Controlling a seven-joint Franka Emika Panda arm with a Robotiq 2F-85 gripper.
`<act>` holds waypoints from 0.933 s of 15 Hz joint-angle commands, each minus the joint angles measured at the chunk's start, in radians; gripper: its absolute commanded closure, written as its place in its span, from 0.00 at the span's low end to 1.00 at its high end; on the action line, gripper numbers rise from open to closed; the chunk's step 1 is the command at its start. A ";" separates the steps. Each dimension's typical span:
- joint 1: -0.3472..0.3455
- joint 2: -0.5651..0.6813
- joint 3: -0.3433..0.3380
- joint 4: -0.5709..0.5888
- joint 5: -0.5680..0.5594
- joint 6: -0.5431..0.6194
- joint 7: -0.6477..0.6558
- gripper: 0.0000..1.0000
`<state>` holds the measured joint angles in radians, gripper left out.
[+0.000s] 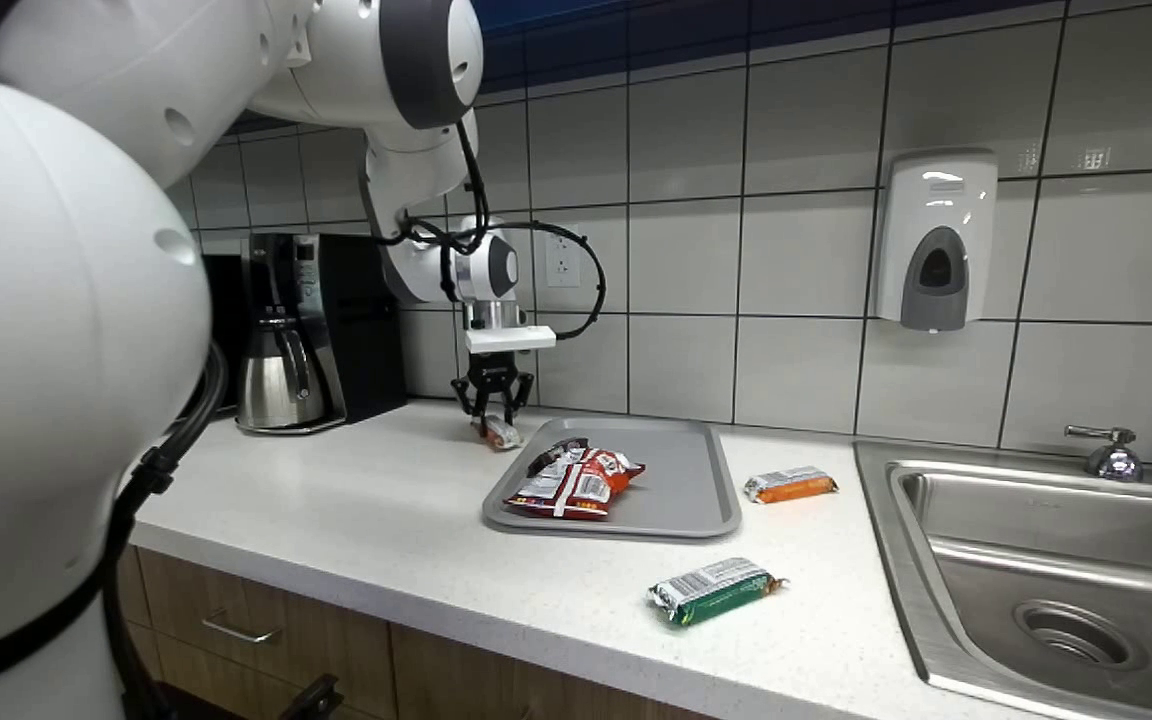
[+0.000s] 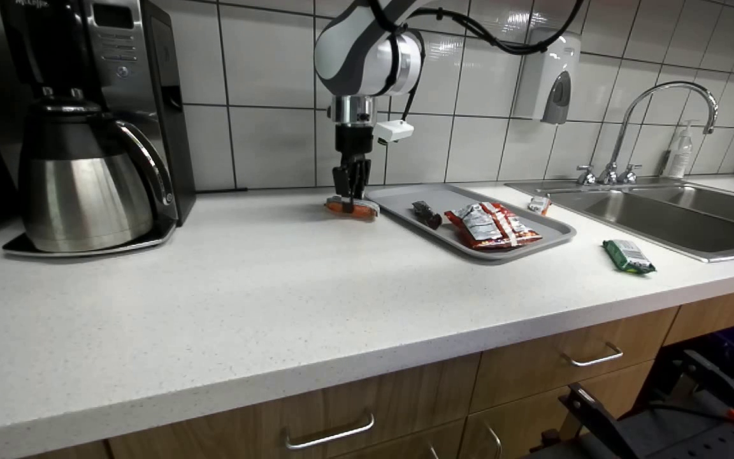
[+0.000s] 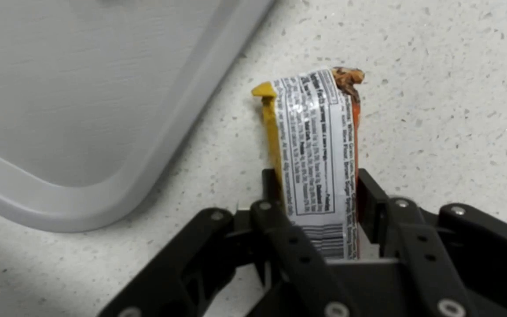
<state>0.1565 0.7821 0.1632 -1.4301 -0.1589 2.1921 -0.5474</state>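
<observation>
Nearest to us, wooden drawers run beneath the front edge of the white worktop. A little in from that edge we see a green packet lying flat. Further back, between the front and back edges, a grey tray bears a red snack bag and, near it, a dark wrapper. An orange packet lies between the tray and the steel sink, closer to the back edge than the green packet is. Near the back edge, on the tray's side away from the sink, we find the gripper pointing down. Its jaws pinch an orange-and-yellow bar by its long sides, the printed face upward; the bar is just beside the tray without touching it, and we cannot tell whether it rests on the worktop. Along the back edge, well apart from the gripper, stands a coffee maker with its steel carafe, while a curved tap rises at the sink. Beyond that edge, a tiled wall carries a soap dispenser.
</observation>
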 commanded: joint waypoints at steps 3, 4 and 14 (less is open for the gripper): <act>-0.014 -0.006 -0.039 0.061 0.007 -0.023 0.149 0.81; -0.016 -0.003 -0.047 0.071 0.008 -0.024 0.172 0.81; -0.012 0.022 -0.133 0.139 0.000 -0.026 0.402 0.81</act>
<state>0.1393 0.7867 0.0478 -1.3306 -0.1567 2.1902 -0.2267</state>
